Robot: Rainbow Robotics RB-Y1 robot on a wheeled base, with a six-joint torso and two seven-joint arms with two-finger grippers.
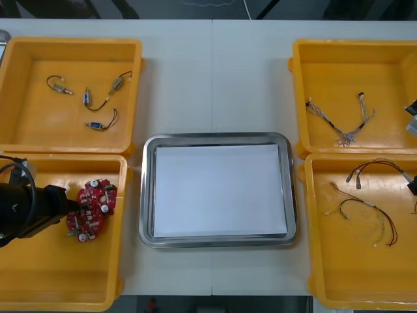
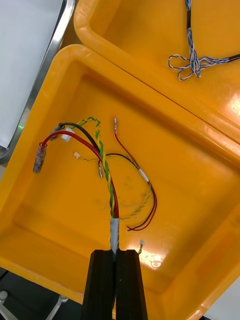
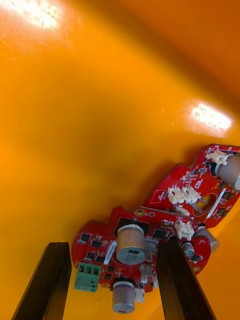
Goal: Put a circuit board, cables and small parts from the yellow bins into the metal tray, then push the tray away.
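Two round red circuit boards (image 1: pixel 91 210) lie overlapping in the near left yellow bin (image 1: pixel 39 274). My left gripper (image 1: pixel 76 209) is down in that bin and open. In the left wrist view its fingers (image 3: pixel 45 280) stand either side of the nearer board (image 3: pixel 125 245), with the second board (image 3: pixel 210 180) just beyond. High over the near right bin (image 2: pixel 45 220), my right gripper (image 2: pixel 116 257) is shut on the wrapped end of a red, black and yellow-green cable (image 2: pixel 107 185). The same cable (image 1: pixel 374 164) runs to the right arm (image 1: pixel 413 186) at the edge of the front view.
The metal tray (image 1: pixel 215 242), white inside, sits between the bins. The far left bin (image 1: pixel 19 130) holds four small metal parts (image 1: pixel 91 98) on black leads. A twisted blue and white cable (image 1: pixel 342 127) lies in the far right bin. Thin red and yellow cables (image 1: pixel 368 212) lie loose in the near right bin.
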